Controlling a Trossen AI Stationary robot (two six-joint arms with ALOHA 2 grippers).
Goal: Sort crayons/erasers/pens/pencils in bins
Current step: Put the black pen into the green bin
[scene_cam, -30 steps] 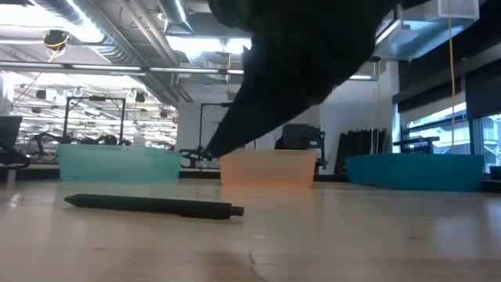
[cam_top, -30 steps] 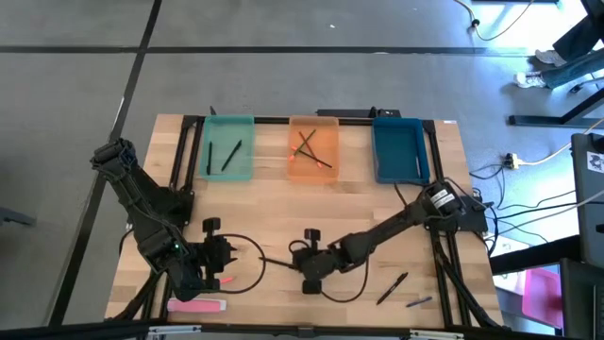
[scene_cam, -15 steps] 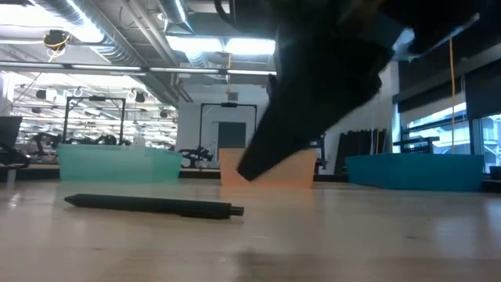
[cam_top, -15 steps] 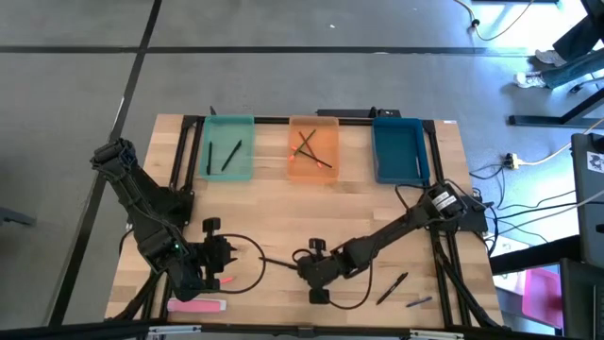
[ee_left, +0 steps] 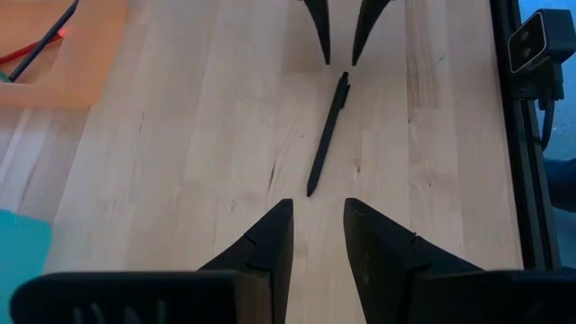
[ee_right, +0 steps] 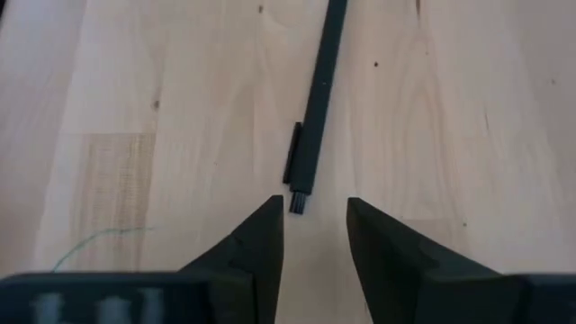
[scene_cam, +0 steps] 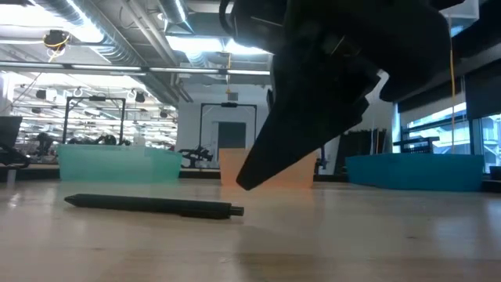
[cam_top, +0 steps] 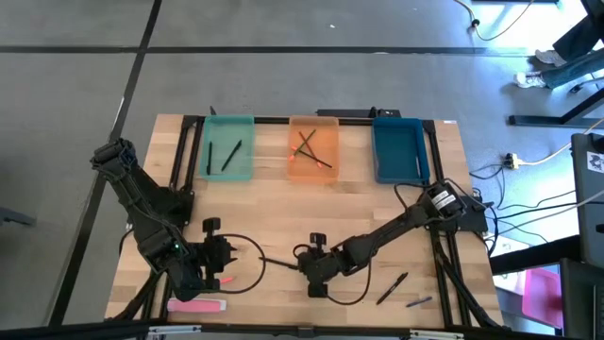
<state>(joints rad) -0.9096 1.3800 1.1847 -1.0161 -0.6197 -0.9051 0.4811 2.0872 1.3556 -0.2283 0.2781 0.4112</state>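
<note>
A black pen [ee_right: 315, 108] lies flat on the wooden table [cam_top: 283, 208] between my two grippers; it also shows in the low view [scene_cam: 153, 205]. My right gripper [ee_right: 315, 202] is open, slanting down, its fingertips just short of the pen's clip end and touching nothing. My left gripper [ee_left: 317, 205] is open at the pen's other end [ee_left: 310, 187], also clear of it. A pink eraser [cam_top: 196, 305] lies near the front left edge. At the far edge stand the teal bin [cam_top: 229, 146] with two pens, the orange bin [cam_top: 313, 149] with pencils, and the blue bin [cam_top: 396, 149].
Another black pen [cam_top: 392, 288] and a short bluish stick [cam_top: 420, 302] lie at the front right. A small red piece [cam_top: 225, 280] sits under the left gripper. Black cables loop above the table by both grippers. Bare wood lies between the grippers and the bins.
My right gripper has tipped and sunk toward the table; in the low view its fingertip has come down close to the wood beside the pen's end. The pen has kept still.
</note>
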